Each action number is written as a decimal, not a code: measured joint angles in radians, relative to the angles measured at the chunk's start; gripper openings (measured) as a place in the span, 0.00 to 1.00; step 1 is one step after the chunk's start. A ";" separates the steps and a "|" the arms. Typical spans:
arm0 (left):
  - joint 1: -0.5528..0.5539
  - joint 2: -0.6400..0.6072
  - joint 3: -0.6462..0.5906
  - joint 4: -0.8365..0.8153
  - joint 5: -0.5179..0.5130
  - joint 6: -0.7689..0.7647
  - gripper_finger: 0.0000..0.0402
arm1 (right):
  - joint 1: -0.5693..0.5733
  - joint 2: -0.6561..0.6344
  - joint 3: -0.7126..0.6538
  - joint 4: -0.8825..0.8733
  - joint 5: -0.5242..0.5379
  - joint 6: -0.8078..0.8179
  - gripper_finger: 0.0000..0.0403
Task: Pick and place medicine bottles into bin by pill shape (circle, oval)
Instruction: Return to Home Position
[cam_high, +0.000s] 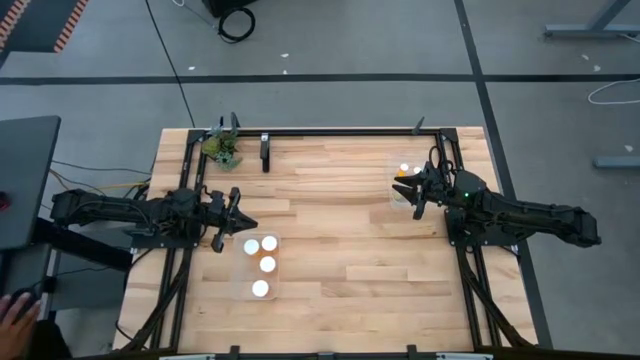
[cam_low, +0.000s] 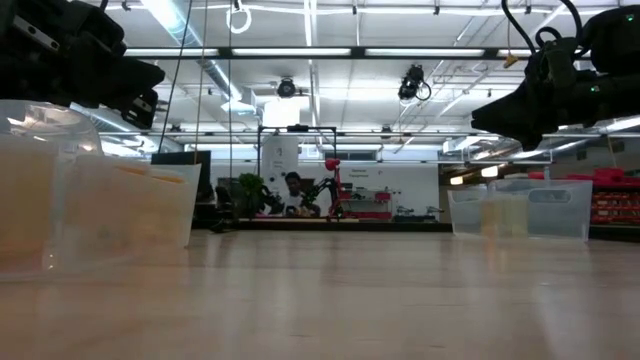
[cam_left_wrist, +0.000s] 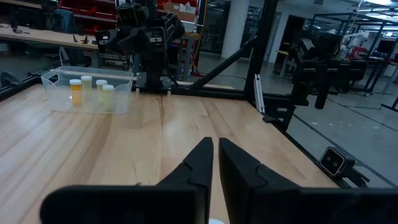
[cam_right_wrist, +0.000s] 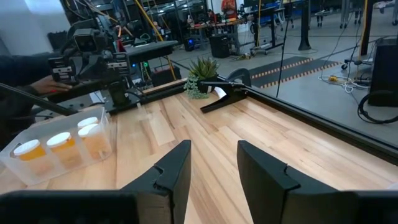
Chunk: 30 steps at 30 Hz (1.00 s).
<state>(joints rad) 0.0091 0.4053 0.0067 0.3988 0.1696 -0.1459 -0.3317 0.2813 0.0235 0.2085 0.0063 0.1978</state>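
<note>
Several amber bottles with white caps (cam_high: 267, 264) stand in a clear bin (cam_high: 240, 285) at the table's near left; they also show in the right wrist view (cam_right_wrist: 60, 147). More bottles (cam_left_wrist: 89, 89) stand in a second clear bin (cam_left_wrist: 118, 102) at the far right (cam_high: 394, 172). My left gripper (cam_high: 241, 222) hovers just left of the left bin's far end, fingers shut and empty (cam_left_wrist: 216, 155). My right gripper (cam_high: 414, 193) hovers over the right bin's left edge, open and empty (cam_right_wrist: 214, 163). In the low view both arms hang above the bins (cam_low: 90, 200).
A small green plant (cam_high: 224, 148) and a black clamp (cam_high: 265, 152) sit at the table's far left, by the black frame rail (cam_high: 340, 131). Bare wood lies between the two bins (cam_high: 335, 230). A person's hand (cam_high: 14, 310) shows off the table's left.
</note>
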 joint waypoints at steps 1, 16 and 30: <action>0.000 0.000 0.000 0.000 0.000 0.000 0.09 | 0.000 0.000 0.000 0.000 0.000 0.000 0.34; 0.000 0.000 0.000 0.000 0.000 0.000 0.07 | 0.000 0.000 0.000 0.000 0.000 0.000 0.34; 0.000 0.000 0.000 0.000 0.000 0.000 0.06 | 0.000 0.000 0.000 0.000 0.000 0.000 0.34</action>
<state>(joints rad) 0.0093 0.4053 0.0067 0.3988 0.1695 -0.1459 -0.3317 0.2813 0.0235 0.2084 0.0060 0.1978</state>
